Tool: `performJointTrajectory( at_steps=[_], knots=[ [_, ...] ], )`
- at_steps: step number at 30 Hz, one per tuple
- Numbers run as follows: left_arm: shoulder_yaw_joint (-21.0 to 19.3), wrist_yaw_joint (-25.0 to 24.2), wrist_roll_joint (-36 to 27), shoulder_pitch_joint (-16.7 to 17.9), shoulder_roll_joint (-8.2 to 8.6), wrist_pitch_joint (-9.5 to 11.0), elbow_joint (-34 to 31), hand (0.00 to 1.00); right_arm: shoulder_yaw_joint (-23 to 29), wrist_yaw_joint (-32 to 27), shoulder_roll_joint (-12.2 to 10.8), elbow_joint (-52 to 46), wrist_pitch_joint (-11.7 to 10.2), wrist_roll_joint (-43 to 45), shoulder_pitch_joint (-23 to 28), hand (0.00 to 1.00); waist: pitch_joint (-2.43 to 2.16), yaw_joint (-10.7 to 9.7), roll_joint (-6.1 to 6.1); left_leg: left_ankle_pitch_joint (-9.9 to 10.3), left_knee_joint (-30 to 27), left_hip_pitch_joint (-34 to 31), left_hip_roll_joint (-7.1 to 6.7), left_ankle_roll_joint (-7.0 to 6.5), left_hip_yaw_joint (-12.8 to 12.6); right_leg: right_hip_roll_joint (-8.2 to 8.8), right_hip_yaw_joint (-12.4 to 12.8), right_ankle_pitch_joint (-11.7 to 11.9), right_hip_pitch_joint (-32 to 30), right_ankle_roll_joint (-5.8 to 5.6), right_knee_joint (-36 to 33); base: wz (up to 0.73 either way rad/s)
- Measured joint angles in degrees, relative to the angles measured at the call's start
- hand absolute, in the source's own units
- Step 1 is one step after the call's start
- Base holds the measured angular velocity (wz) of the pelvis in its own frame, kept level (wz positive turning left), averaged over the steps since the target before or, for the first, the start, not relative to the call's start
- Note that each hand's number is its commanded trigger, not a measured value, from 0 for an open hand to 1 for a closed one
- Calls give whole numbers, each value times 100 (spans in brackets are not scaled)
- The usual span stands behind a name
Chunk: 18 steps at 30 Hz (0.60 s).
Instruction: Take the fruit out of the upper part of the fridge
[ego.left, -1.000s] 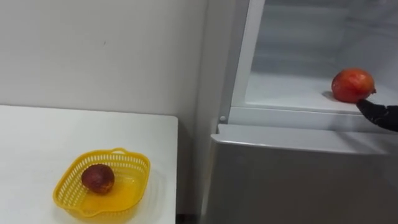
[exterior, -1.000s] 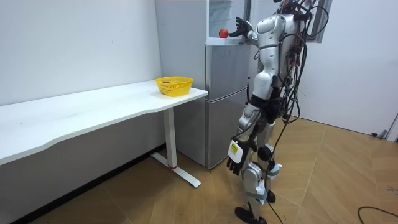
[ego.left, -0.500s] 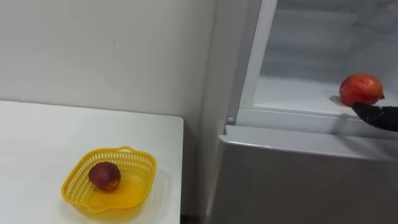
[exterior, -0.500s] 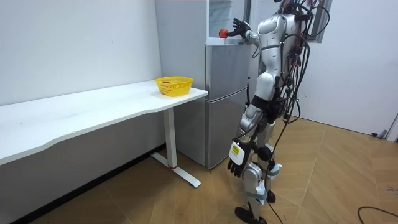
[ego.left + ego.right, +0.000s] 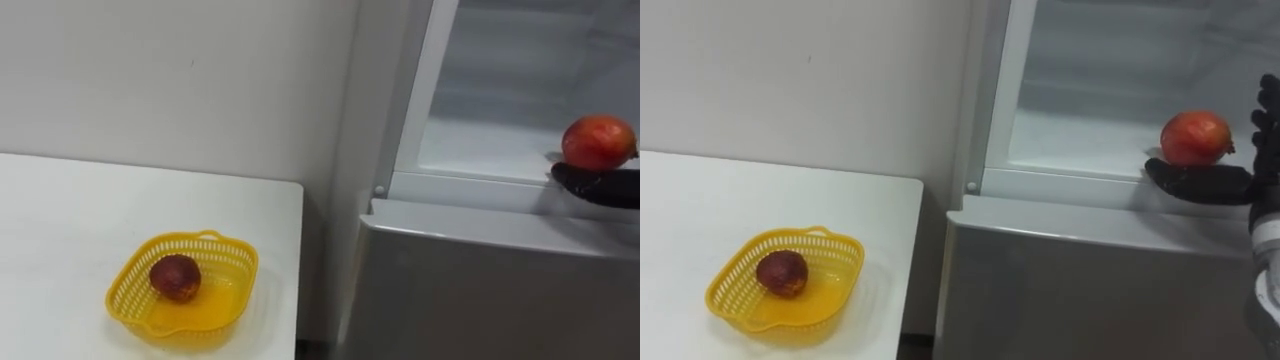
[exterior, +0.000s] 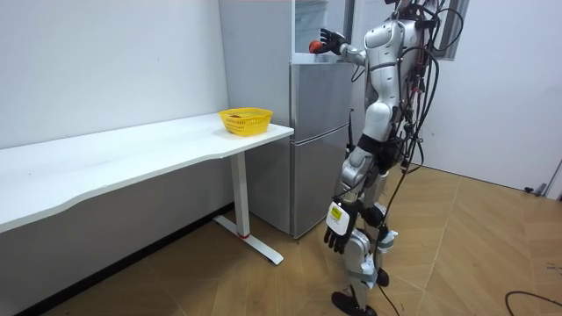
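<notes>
Room view: right hand (image 6: 329,39) (splayed) aloft

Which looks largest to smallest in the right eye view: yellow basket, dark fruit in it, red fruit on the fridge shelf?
1. yellow basket, clearly largest.
2. red fruit on the fridge shelf.
3. dark fruit, looking a little smaller; the two fruits sit at different distances from the camera, so their real order is unsure.

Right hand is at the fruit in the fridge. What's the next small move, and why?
Probably curl the fingers round the fruit: the right hand is open, thumb in front of it, fingers to its right, nothing gripped yet.
</notes>
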State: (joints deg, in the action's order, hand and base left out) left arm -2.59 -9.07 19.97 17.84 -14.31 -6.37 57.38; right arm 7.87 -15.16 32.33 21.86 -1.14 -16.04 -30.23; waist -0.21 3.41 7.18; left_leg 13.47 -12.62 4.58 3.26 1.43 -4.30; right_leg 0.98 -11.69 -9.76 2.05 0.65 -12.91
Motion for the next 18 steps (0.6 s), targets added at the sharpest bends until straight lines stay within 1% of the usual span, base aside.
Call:
performJointTrajectory(
  at_steps=[4, 7, 10, 12, 16, 18],
  knots=[
    [0, 2, 0, 1, 1, -69, 0, 0, -1, 84, 0, 37, 2, -171, -22, 0, -6, 6, 13, 0, -17, -18, -1, 1, 81, 10, -88, 0, 24, 0, 1, 11],
    [-41, 2, -1, 15, -2, -77, -1, 0, -3, 100, 4, 52, 14, -147, -22, 0, -5, -2, 12, -2, -81, -95, -5, 4, 152, 17, -153, 1, 12, 3, 10, 12],
    [-74, 22, -1, 48, -12, -78, -1, 0, -2, 83, 31, 75, 73, -137, -22, 0, -3, 1, 12, -4, -98, -144, -5, 9, 196, 21, -202, 1, -5, 9, 10, 8],
    [-74, 26, -1, 80, -11, -79, -1, 0, -3, 58, 99, 75, 114, -137, -22, 0, 0, 5, 12, -4, -98, -190, -6, 12, 219, 24, -233, -5, -11, 19, 12, 6],
    [-73, 74, -18, 79, -11, -77, -1, 0, -15, -83, 199, 77, 123, -137, -22, 0, 3, 20, 19, -6, -96, -199, -8, 16, 256, 21, -257, -13, -11, 25, 18, 4],
    [-72, 138, -27, 78, -13, -77, -1, 0, -139, -140, 300, 144, 123, -145, -23, 0, 10, 19, 31, -8, -96, -198, -8, 19, 264, 19, -258, -14, -11, 26, 20, 0]
  ],
)
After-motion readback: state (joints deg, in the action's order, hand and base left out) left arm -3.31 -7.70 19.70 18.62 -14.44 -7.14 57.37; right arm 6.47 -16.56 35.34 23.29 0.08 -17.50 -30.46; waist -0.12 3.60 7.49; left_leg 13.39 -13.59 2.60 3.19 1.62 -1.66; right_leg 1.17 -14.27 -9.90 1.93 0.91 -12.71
